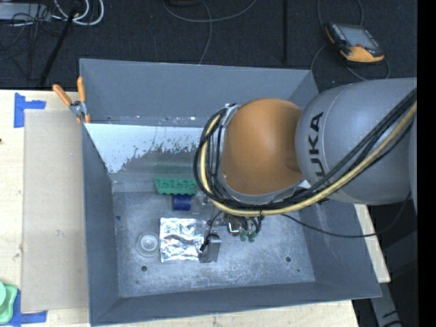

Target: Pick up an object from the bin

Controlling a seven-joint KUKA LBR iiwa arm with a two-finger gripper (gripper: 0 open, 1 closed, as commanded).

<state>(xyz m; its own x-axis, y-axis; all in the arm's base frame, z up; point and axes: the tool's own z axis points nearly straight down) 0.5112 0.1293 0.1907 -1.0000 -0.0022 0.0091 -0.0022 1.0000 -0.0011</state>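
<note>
The grey arm with its orange cover bulks closest to the lens, ringed by black and yellow cables, and below the cover the dark claw hangs low over the floor of the bin. Whether the claw is spread or pressed together cannot be told from this angle. Its tip meets the right edge of a crumpled sheet of silver foil, which lies flat on the floor and stretches away from the claw toward the view's left; the two look to be touching (though nothing shows the foil actually pinched). Beyond the foil, on the side away from the claw, sits a small clear round lid, just beside the foil's far edge. Farther back from the claw, near the foot of the bin's sloping rear wall, lies a green ridged block, and a small dark blue piece rests right against its near side, between that block and the foil. To the claw's right the floor is bare grey metal.
</note>
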